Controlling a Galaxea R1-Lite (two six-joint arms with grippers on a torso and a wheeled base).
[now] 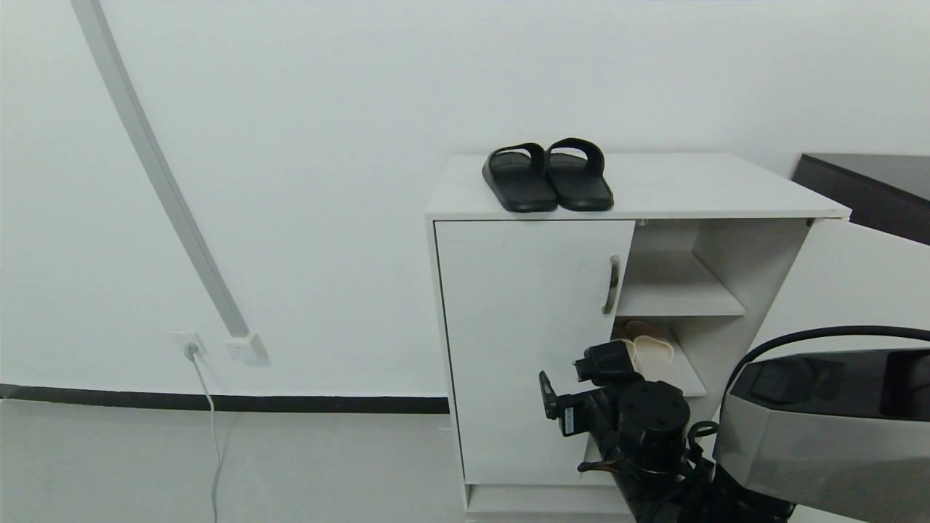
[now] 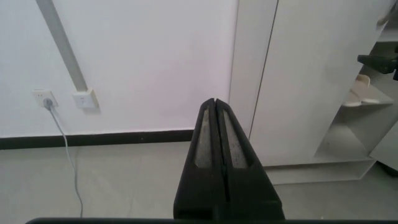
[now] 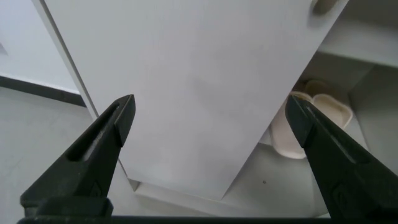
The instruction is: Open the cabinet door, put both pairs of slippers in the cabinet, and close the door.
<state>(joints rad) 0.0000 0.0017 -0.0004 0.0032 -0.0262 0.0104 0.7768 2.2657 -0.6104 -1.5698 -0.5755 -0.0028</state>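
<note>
Right gripper (image 3: 210,102): jaws spread wide, holding nothing, sitting low in front of the cabinet (image 1: 654,185), just off the beige slippers (image 3: 314,124). Left gripper (image 2: 214,146): fingers pressed flat together, nothing between them, parked off to the cabinet's left side.

Progress, as I read it:
- right-hand door (image 1: 850,283) is swung open, so that step is done
- beige pair is on the lower shelf inside, so one pair is stowed
- black slippers (image 1: 548,176) are side by side on the cabinet top, near its front edge, not yet put in
- door not yet closed

Roughly halfway, I'd say.

Around: upper shelf (image 1: 676,290) has room. Left-hand door (image 1: 523,349) is shut, its handle (image 1: 614,285) at the opening's edge, which narrows access. Wall socket (image 1: 187,343) and cable (image 1: 214,436) are well apart to the left. Dark tabletop (image 1: 872,181) sits behind the open door.
</note>
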